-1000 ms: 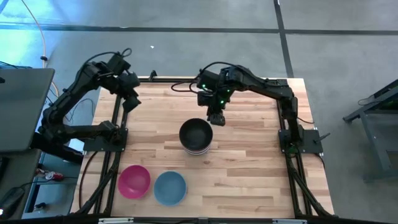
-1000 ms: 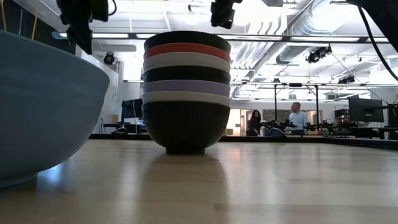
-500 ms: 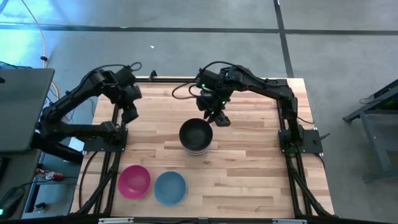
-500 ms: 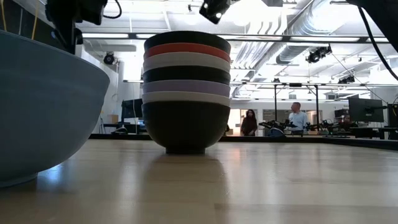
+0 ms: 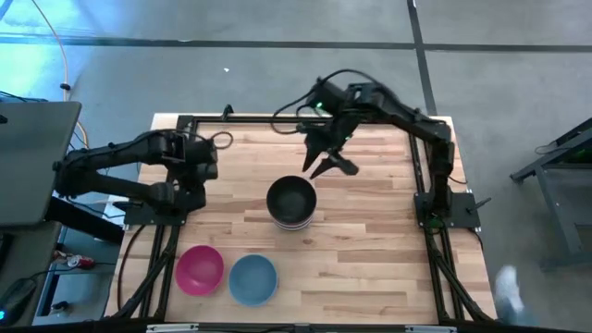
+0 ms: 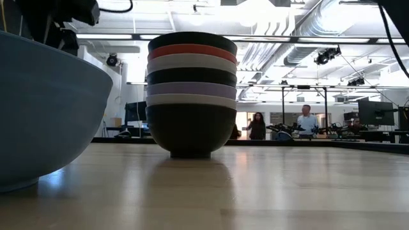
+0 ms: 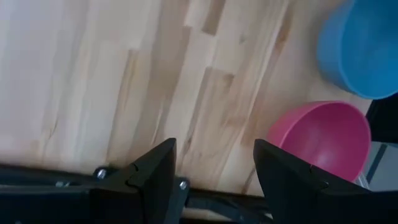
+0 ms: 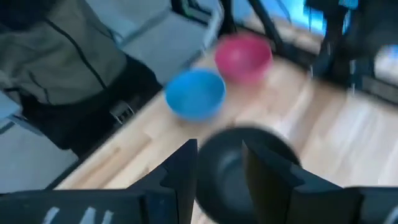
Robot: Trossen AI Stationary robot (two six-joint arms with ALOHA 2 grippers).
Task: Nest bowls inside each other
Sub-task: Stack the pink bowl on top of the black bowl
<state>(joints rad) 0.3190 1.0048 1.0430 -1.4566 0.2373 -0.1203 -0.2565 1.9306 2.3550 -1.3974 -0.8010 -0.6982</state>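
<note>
A stack of several bowls (image 5: pixel 291 203) stands at the table's middle on its bottom black bowl (image 6: pixel 190 131). A black bowl (image 8: pixel 244 169) is on top. The low view shows red, white, black, lavender and white rims between them. A magenta pink bowl (image 5: pixel 200 268) and a light blue bowl (image 5: pixel 252 278) rest side by side near the front left. My right gripper (image 5: pixel 331 168) hangs open above the table, just beyond the stack toward the far edge. My left gripper (image 5: pixel 204 165) is open over the table's left edge, pointing down, with bare wood below it (image 7: pixel 214 180).
Black frame rails (image 5: pixel 171 240) run along the table's left and right edges. Bare wood lies right of the stack and along the front right. Beyond the table, people stand far off in the room (image 6: pixel 307 121).
My left gripper has swung from the far left corner toward the near edge along the table's left side, sinking a little. My right gripper has risen from just over the stack, drawn back toward the far edge and rolled about its axis. The bowls have kept still.
</note>
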